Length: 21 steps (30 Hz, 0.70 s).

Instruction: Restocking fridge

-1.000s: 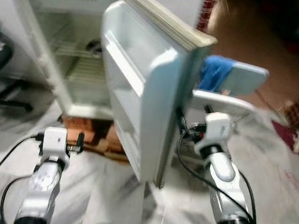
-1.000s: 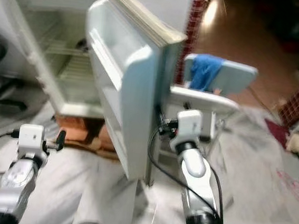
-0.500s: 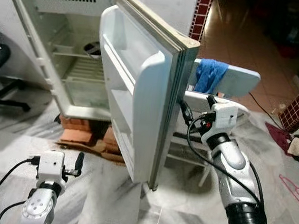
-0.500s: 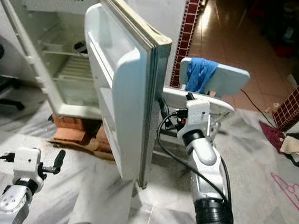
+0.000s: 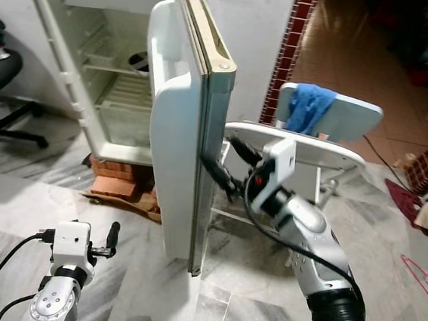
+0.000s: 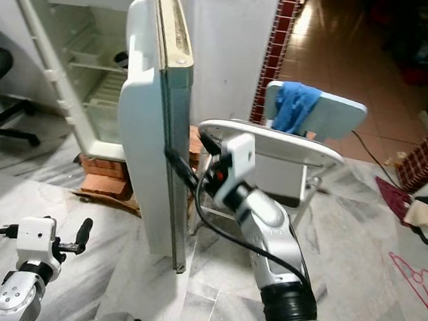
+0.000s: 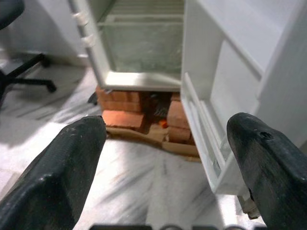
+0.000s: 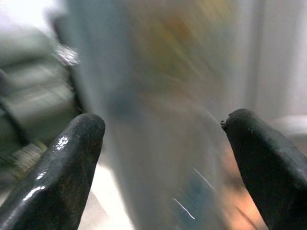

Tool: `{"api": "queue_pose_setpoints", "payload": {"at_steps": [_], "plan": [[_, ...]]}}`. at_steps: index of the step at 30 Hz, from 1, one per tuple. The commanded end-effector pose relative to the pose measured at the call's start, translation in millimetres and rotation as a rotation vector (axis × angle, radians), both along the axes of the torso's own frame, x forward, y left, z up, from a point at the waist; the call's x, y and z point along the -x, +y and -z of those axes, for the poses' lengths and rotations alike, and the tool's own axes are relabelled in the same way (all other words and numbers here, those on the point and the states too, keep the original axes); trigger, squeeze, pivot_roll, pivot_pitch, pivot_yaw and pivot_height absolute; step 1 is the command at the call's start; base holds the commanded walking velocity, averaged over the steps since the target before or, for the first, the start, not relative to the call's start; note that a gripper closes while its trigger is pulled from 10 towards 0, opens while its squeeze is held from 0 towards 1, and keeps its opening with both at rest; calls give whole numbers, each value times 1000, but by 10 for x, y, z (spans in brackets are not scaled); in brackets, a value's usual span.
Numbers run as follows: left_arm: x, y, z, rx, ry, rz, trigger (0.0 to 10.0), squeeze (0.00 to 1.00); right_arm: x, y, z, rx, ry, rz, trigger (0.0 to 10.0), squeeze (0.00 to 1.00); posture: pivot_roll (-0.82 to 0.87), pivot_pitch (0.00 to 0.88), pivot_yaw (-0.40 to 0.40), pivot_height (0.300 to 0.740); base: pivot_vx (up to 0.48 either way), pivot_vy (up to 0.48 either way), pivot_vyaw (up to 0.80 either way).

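We find the fridge door (image 5: pixel 182 138) approx half open, our right gripper (image 5: pixel 225 165) against its outer face, jaws spread, holding nothing. Left gripper (image 5: pixel 112 234) low, open, empty. Recommend steady push near the edge; avoid the chair (image 5: pixel 318 140).

arms: we see silver shells, black elbow collars
wrists: white camera blocks
cables: black, looping
fingers (image 7: pixel 72 158): long, matte black
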<state>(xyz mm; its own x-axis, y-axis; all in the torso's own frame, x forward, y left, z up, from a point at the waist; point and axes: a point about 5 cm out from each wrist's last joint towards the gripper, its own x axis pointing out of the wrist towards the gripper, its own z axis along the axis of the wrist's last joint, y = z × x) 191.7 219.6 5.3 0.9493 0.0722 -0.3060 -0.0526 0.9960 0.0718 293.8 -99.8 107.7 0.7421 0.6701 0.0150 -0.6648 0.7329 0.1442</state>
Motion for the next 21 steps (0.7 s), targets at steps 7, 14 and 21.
{"api": "queue_pose_setpoints", "payload": {"at_steps": [7,14,21], "plan": [[-246,73,-123,-40,-41,6,10000,0,0,-403,78,78,-21,320,10000,0,-27,47,7,740,0,0,0],[-362,75,-217,-54,-75,14,10000,0,42,-472,132,101,-43,426,10000,0,-34,54,8,740,0,0,0],[-381,44,-256,-55,-96,-1,10000,0,81,-424,147,91,-42,436,10000,0,-32,53,4,740,0,0,0]]}}
